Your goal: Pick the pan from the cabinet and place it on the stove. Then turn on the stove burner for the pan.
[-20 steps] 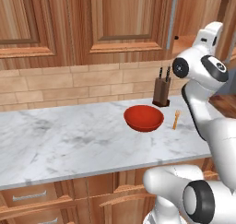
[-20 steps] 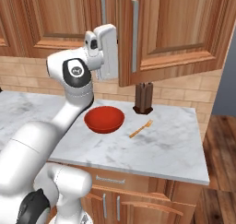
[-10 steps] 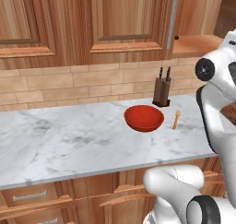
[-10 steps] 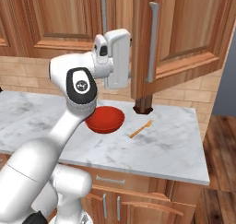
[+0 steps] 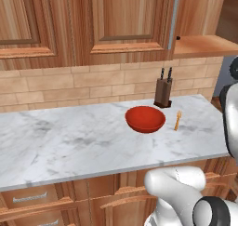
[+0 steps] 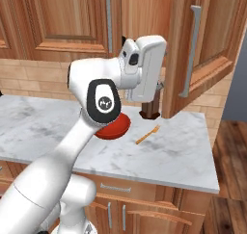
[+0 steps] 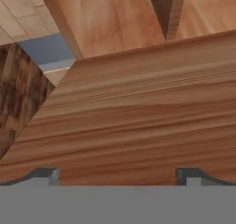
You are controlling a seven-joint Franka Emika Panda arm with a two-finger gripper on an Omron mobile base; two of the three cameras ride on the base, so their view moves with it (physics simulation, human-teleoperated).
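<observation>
**Checker:** State the pincer.

**Operator:** I read the pincer (image 7: 118, 176) as apart, at full spread. Its fingertips (image 7: 46, 174) stand at the two lower corners of the hand view with nothing between them, so nothing is held.

**Checker:** Where is the pan?

**Operator:** I cannot place it. Going by the task, I judge that it is inside the cabinet (image 5: 204, 46), on the shelf behind the opening. Its door (image 6: 212, 31) hangs swung out to the right of my hand in the right base view.

**Checker:** Which relation governs the next move?

**Operator:** Direction and height. My hand is raised above the bench (image 5: 69, 146), over the bowl (image 5: 145, 119) and knife block (image 5: 163, 91), near the lower edge of the opening and just left of the door. A wood panel lies close across the hand view. I cannot tell whether it is the shelf or the door. I judge that the pan is forward of the pincer and somewhat above it, so the hand must rise and go in.

**Checker:** And the long axis of the handle?

**Operator:** Unknown. I will not set the wrist roll until the interior is in sight. The jaws must then close across the handle, not along it.

**Checker:** What is the risk?

**Operator:** Striking the shelf edge or the door on entry. I have only one arm, so there is no choice of side.
</observation>
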